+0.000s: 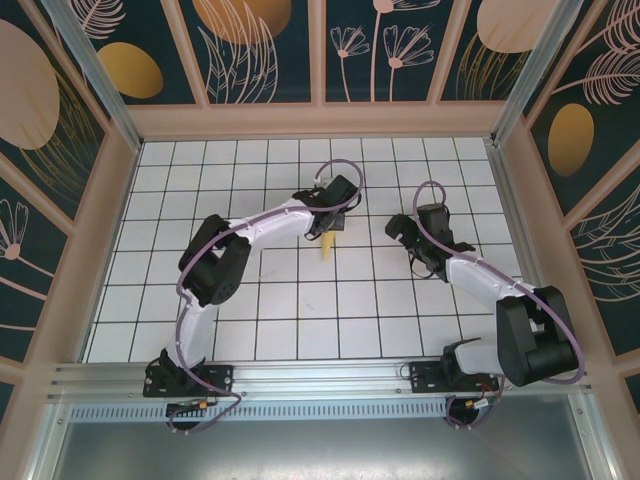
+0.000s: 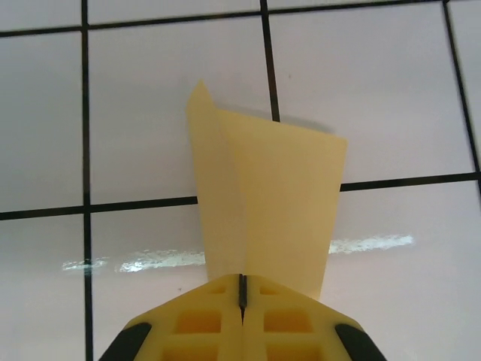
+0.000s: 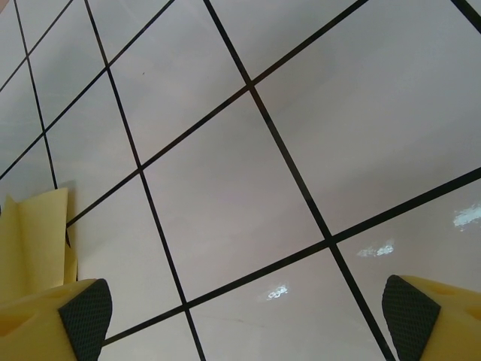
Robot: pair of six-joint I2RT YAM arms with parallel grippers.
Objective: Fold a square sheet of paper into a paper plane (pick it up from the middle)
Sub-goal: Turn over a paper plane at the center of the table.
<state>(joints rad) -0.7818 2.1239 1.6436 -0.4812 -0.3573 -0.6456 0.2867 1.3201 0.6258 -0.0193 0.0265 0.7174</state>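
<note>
The paper plane [image 2: 270, 195] is a folded piece of yellow paper with a long centre crease, hanging above the white tiles. My left gripper [image 2: 242, 289] is shut on its near end, and the paper sticks out beyond the fingertips. From above, the paper plane [image 1: 328, 246] hangs just below my left gripper [image 1: 336, 220] near the table's middle. My right gripper [image 1: 404, 236] is open, two to three tiles to the right, with nothing between its pads [image 3: 86, 316]. In the right wrist view, the paper plane [image 3: 34, 237] shows at the left edge.
The table [image 1: 250, 330] is a white tiled surface with black grid lines, walled by wooden frames and patterned panels. A metal rail [image 1: 320, 375] runs along the near edge by the arm bases.
</note>
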